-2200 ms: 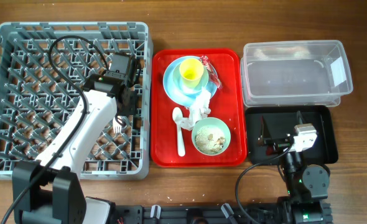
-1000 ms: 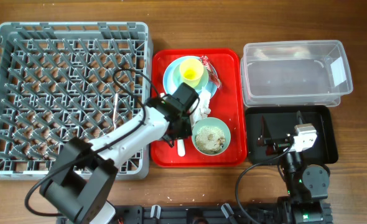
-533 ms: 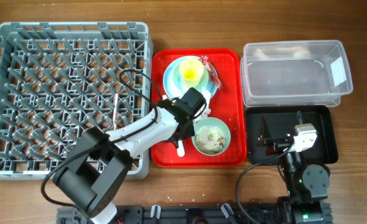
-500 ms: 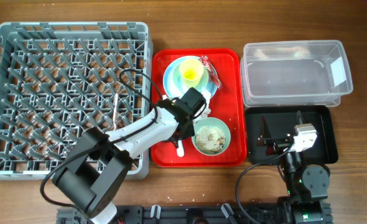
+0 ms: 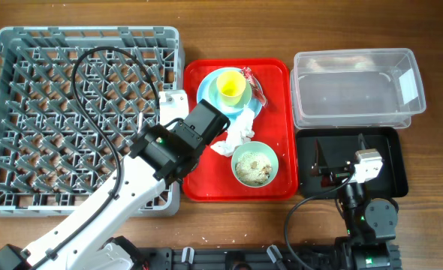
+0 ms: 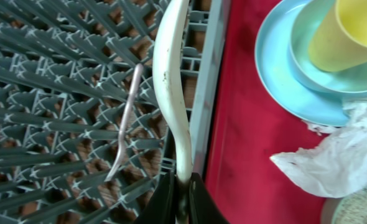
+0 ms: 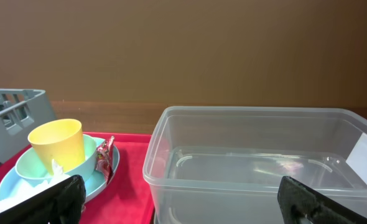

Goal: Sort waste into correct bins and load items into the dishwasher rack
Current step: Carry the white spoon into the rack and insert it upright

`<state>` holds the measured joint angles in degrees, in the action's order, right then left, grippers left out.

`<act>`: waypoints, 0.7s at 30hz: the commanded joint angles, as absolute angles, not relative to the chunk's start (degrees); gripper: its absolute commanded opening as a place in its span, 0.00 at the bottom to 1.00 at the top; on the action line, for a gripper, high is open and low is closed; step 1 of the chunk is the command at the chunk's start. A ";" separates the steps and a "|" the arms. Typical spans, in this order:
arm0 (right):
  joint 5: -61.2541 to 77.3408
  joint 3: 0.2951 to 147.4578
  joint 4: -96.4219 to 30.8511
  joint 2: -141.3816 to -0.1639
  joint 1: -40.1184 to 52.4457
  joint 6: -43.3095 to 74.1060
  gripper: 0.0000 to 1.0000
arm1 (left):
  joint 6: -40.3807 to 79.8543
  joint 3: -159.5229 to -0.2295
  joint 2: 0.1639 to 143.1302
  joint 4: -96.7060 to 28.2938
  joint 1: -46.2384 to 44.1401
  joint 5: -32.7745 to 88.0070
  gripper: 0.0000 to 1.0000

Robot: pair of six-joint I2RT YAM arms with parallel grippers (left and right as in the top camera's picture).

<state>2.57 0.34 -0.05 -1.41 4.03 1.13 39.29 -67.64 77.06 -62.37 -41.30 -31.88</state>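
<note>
Though only the fork lies in it, dishwasher rack point(image 5: 86, 31): fills the table's left half, from the far edge almost to the near edge.
Red serving tray point(image 5: 278, 180): mid-table, just beside the rack's right rim.
Clear tub point(image 5: 353, 52): far right corner, nothing in it that I can make out.
Black tray point(image 5: 398, 161): near right corner, just beside the tub.
Left gripper point(image 6: 180, 196): above the rack's right rim, jaws pinching the spoon's handle end.
Right gripper point(image 7: 180, 186): over the black tray, jaws spread wide, holding nothing.
Spoon point(image 6: 171, 93): held in the air, its bowl end pointing toward the far edge.
Fork point(image 6: 126, 118): lying among the pegs, just left of the spoon.
Step, I'd judge: loading the spoon. Carry it further left, clear of the rim, lower it between pegs near the fork, and release only once it rests.
Views: only the left wrist shows spoon and fork clearly; overhead the arm hides part of both. Only overhead shows the green bowl point(image 5: 254, 163) whole, scraps inside, the napkin point(image 5: 240, 131) touching it.
</note>
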 commanded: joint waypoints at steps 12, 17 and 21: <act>3.09 0.30 0.10 -1.28 3.95 0.14 1.00 | 30.70 -59.46 83.55 -58.54 -34.15 -28.80 0.04; 3.09 0.30 0.10 -1.28 3.95 0.16 1.00 | 27.24 -59.13 83.55 -57.63 -34.09 -28.10 0.04; 3.09 0.30 0.10 -1.30 3.95 0.14 1.00 | 27.18 -59.11 83.59 -57.60 -31.99 -27.46 0.04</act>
